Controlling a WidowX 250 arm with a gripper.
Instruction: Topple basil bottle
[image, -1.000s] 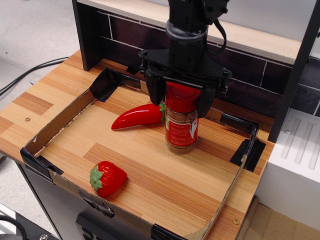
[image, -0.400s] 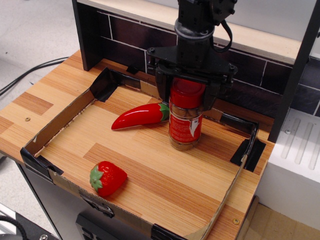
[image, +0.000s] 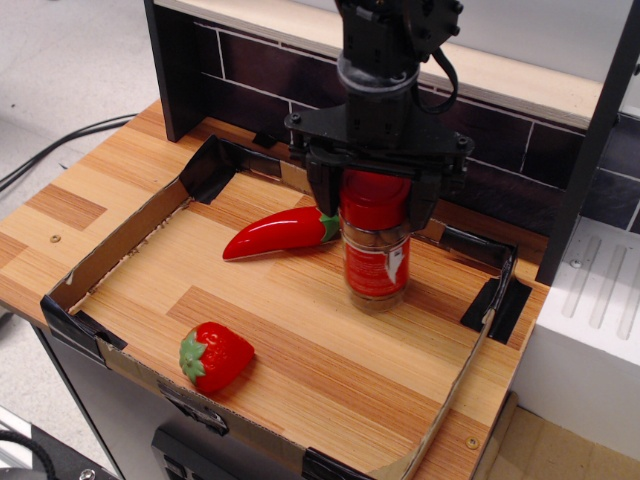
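The basil bottle (image: 377, 268), a clear jar with a red lid, red label and brownish contents, stands upright on the wooden floor of the cardboard tray (image: 130, 235), right of centre. My black gripper (image: 375, 212) comes down from above. Its two fingers (image: 323, 200) sit against either side of the red lid, so the gripper is shut on the bottle at lid height. The bottle's base rests on or just above the wood; I cannot tell which.
A red toy chili pepper (image: 272, 233) lies just left of the bottle, its green stem close to the gripper's left finger. A red toy strawberry (image: 214, 356) lies near the tray's front left. A dark tiled back wall (image: 250, 75) stands behind, and a white block (image: 590, 330) at the right.
The gripper has shifted slightly to the right and toward the front, and the bottle has moved with it, staying upright. The chili pepper and strawberry have not moved.
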